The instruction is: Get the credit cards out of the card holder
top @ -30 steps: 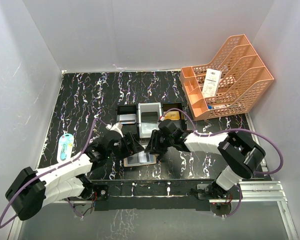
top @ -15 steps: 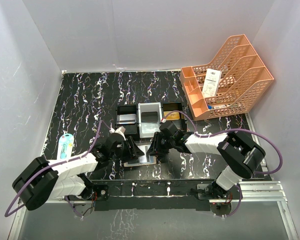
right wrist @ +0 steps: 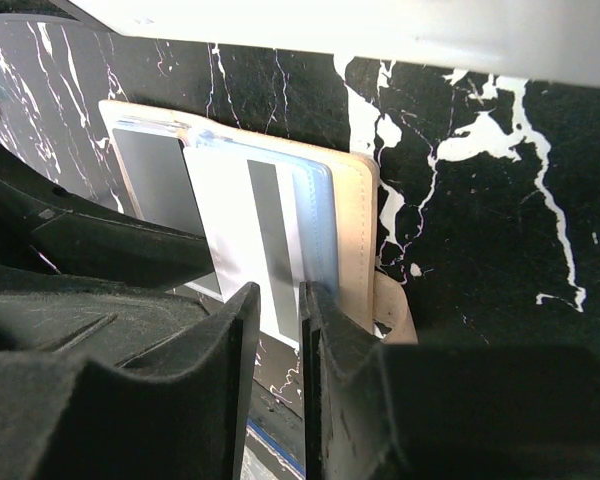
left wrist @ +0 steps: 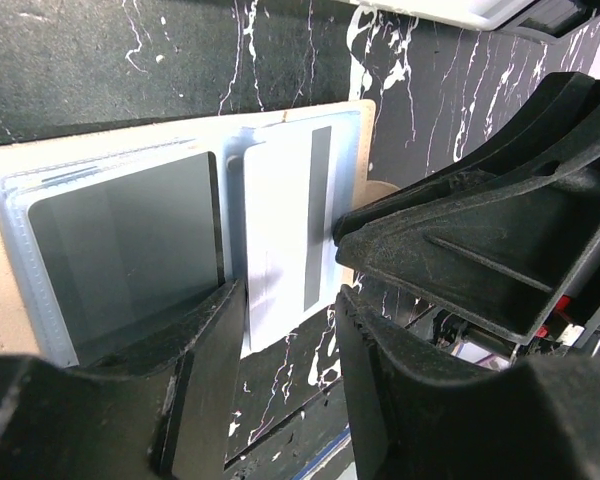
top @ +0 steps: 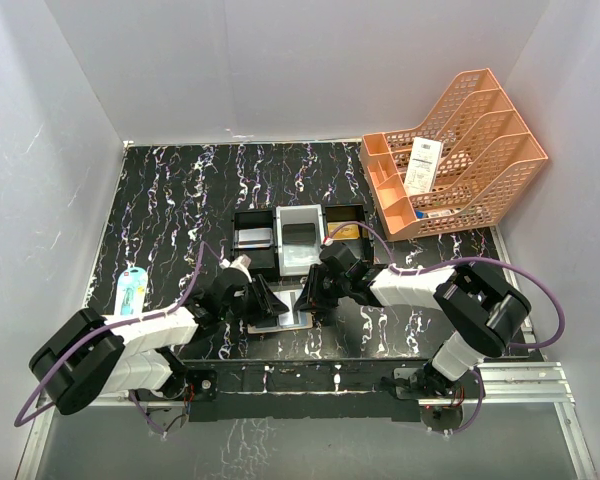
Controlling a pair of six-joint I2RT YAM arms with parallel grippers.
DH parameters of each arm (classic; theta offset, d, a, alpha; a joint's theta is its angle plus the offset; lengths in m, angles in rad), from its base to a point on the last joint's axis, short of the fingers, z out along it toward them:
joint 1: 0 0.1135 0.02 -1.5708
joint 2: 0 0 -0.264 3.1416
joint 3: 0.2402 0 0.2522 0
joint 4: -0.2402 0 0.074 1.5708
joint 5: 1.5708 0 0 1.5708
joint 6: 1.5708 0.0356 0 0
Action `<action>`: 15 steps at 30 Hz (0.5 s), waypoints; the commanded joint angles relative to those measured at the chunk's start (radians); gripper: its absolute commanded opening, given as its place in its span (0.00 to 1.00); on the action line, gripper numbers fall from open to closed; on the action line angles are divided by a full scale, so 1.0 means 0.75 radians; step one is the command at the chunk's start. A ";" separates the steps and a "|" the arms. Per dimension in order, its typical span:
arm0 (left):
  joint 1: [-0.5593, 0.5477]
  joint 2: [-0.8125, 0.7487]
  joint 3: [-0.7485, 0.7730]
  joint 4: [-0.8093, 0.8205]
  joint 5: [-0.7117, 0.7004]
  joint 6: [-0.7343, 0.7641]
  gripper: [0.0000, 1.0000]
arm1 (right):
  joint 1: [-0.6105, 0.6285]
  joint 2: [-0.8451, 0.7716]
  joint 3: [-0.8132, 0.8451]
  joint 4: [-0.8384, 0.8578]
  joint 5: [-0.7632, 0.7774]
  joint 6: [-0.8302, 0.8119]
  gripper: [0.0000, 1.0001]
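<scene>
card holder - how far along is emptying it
Looks done: a gold card and a silvery card lie in the tray. In hand: a white striped card sticks partly out of the open card holder, with the left tool and right tool both at it. Left: finishing that one, then the grey card seated in its slot.

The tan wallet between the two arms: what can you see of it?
The wallet lies open and flat on the black marbled table. It looks like tan leather with pale bluish clear pockets and a snap tab. A grey card sits pocketed; a white striped card sticks out. The right fingers seem to touch that card's edge.
</scene>
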 commanded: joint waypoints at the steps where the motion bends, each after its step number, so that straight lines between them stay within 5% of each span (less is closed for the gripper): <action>1: 0.001 0.005 -0.039 0.029 0.003 -0.014 0.39 | 0.003 0.038 -0.019 0.021 -0.017 0.007 0.21; 15: 0.001 -0.078 -0.027 -0.019 -0.032 -0.026 0.05 | 0.003 0.037 -0.042 0.044 -0.008 0.062 0.17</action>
